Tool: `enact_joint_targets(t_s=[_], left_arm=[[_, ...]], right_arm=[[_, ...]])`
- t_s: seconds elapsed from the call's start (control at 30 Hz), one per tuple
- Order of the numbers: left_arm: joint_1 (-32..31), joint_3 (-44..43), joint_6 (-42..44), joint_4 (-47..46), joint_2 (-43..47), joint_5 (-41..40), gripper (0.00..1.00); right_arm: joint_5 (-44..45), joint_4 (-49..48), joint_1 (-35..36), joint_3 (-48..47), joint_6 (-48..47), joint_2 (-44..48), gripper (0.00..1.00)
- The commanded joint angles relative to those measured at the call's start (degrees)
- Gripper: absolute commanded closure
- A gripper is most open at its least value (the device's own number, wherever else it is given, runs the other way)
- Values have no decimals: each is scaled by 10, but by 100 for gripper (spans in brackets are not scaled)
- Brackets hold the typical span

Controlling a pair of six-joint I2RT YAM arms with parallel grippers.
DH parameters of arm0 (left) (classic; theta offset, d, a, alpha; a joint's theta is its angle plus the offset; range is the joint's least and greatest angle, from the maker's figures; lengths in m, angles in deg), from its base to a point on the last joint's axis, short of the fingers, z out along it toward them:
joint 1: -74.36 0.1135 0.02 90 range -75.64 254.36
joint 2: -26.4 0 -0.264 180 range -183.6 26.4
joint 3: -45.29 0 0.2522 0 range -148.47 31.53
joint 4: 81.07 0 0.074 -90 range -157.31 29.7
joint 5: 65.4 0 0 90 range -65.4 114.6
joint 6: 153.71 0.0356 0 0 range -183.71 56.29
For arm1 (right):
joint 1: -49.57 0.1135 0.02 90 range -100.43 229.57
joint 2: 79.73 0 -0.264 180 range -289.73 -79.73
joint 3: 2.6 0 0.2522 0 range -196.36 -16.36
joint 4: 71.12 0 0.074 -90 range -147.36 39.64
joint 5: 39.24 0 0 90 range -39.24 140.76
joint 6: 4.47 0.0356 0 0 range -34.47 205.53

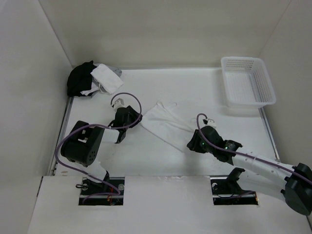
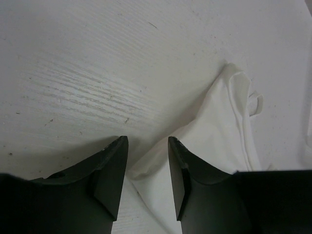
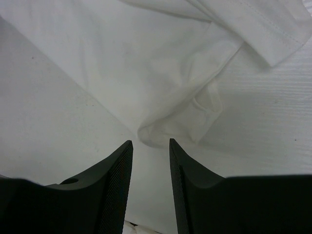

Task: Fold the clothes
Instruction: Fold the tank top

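Observation:
The clothes, a thin white tank top (image 1: 163, 126), lie partly folded and slanting across the middle of the table, straps toward the back. My left gripper (image 1: 139, 120) is low at its left corner. In the left wrist view the left gripper (image 2: 146, 141) is open and a corner of the tank top (image 2: 219, 131) lies on the table between the fingers, not pinched. My right gripper (image 1: 190, 145) is at the near right corner. In the right wrist view the right gripper (image 3: 150, 142) is open, with a rumpled corner of the tank top (image 3: 146, 58) just ahead of its fingertips.
A white plastic basket (image 1: 246, 80) stands at the back right. A black-and-white heap of garments (image 1: 92, 78) lies in the back left corner. White walls close the table on three sides.

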Motion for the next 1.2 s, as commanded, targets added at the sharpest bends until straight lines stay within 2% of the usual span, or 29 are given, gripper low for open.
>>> enact_joint_targets(t_s=[0.0, 0.17, 0.27, 0.5, 0.63, 0.7, 0.83, 0.93, 1.0, 1.1, 1.17], left_arm=[[6, 32, -1, 32, 25, 13, 60], [2, 54, 5, 44, 59, 12, 59], [-5, 47, 7, 47, 49, 14, 61], [-7, 30, 5, 31, 15, 26, 76], [-9, 28, 2, 28, 14, 29, 86], [-5, 31, 1, 22, 16, 29, 91], [4, 46, -14, -4, 24, 26, 96], [11, 56, -30, -21, 30, 22, 98], [13, 58, -37, -22, 31, 21, 98], [13, 65, -44, -17, 35, 27, 95], [14, 73, -45, -10, 40, 32, 87]], right_arm=[[8, 5, 6, 2, 18, 2, 59], [13, 9, 7, 0, 24, -17, 58], [7, -14, 7, -2, 17, -31, 61], [-9, -56, 7, 5, 15, -56, 75], [-13, -56, 7, 21, 35, -58, 88], [-14, -45, 9, 30, 58, -46, 95], [4, 29, 28, 43, 130, -6, 98], [7, 77, 66, 55, 186, 20, 96], [0, 77, 95, 65, 218, 17, 90], [13, 73, 122, 74, 247, 10, 75], [20, 75, 125, 71, 251, 26, 60]])
